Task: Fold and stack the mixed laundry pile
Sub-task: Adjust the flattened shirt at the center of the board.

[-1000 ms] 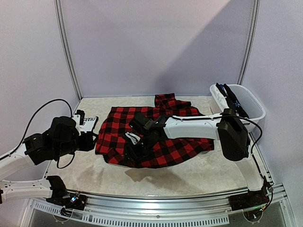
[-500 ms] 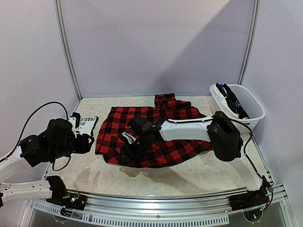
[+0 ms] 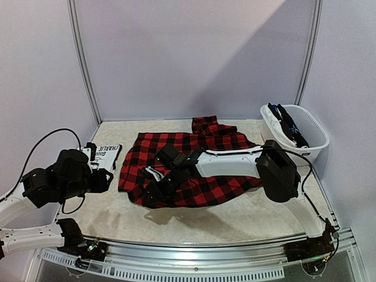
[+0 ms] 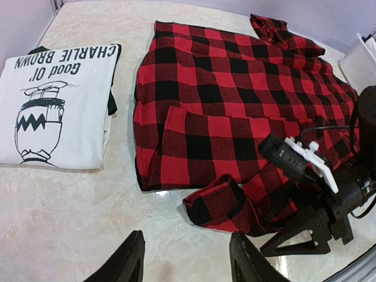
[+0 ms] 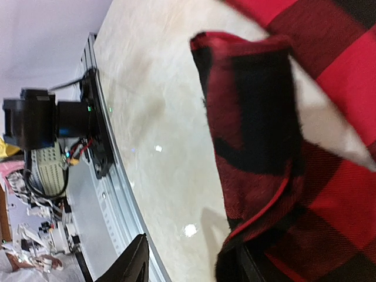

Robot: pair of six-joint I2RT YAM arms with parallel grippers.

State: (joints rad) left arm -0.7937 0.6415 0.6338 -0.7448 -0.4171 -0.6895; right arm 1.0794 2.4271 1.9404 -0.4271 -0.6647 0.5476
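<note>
The red-black plaid shirt (image 3: 154, 150) (image 4: 235, 94) lies spread across the middle of the table. Its near-left sleeve end (image 4: 220, 202) (image 5: 252, 117) is rolled over and raised off the surface. My right gripper (image 3: 150, 189) (image 4: 305, 235) (image 5: 185, 267) reaches in under that roll. Its jaws stand apart with bare table between them, and the cloth lies against one finger. A folded white T-shirt with black print (image 3: 106, 153) (image 4: 59, 106) lies at the left on a dark piece (image 4: 113, 104). My left gripper (image 3: 107, 178) (image 4: 188, 261) hovers open and empty near the shirt's left corner.
A white tub (image 3: 320, 139) (image 4: 361, 59) with dark garments (image 3: 288, 126) stands at the back right. A metal rail (image 5: 100, 147) runs along the table's front edge, close to the right gripper. The right arm (image 3: 235, 160) lies across the plaid shirt.
My right arm has swung further left with the rolled sleeve end. My left arm has drawn back a little toward the left edge.
</note>
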